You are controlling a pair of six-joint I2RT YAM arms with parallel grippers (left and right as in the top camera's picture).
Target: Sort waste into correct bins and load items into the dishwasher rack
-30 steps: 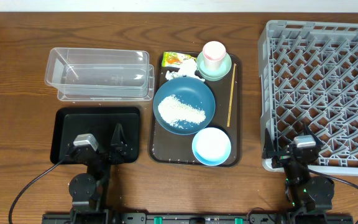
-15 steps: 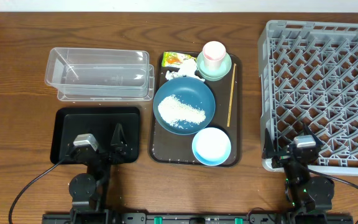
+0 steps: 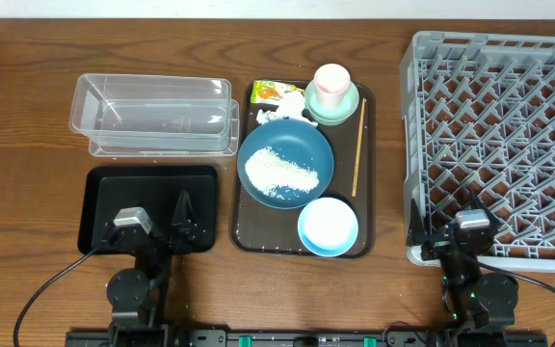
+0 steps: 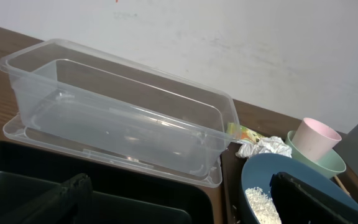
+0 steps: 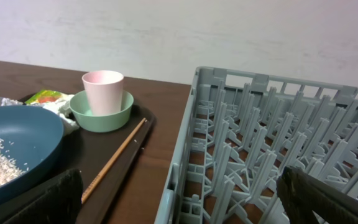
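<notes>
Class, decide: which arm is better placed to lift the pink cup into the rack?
Right. The right gripper, open, sits at the rack's front corner, nearer the pink cup; the left gripper hangs over the black tray, farther away.

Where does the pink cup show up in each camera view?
Overhead: pink cup at top centre.
Left wrist: pink cup far right, just below the middle.
Right wrist: pink cup left of centre.
Landmark in all three: the mint dish it stands in.
</notes>
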